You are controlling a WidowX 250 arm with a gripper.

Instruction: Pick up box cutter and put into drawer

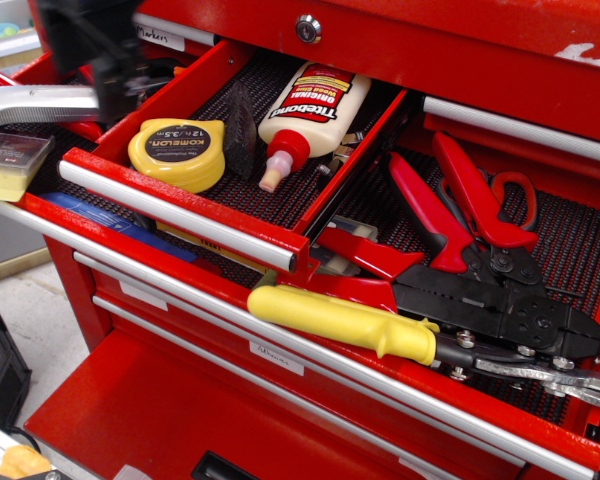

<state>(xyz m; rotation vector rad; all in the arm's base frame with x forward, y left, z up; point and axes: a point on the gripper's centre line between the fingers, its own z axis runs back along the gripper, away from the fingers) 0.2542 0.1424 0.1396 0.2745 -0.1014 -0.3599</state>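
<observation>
gripper [105, 45] up at the far left, a dark motion-blurred shape; cannot tell whether its fingers are spread, clenched or holding anything. just below the blur lies the box cutter [40, 105], a bare silver metal body stretched left to right with its rounded end toward the fingers; whether they touch is lost in the blur. under the cutter's left part, a pale yellow block [8, 165]. right of the fingers and lower, the narrow red drawer [180, 212] stands pulled out, silver bar handle along its front, black ribbed liner inside. in it: a yellow tape measure [177, 152] nearest the fingers, a glue bottle [310, 112] further right lying on its side. well away to the right, in the wider drawer below, red-handled pliers [460, 215] and a yellow-handled tool [345, 323].
</observation>
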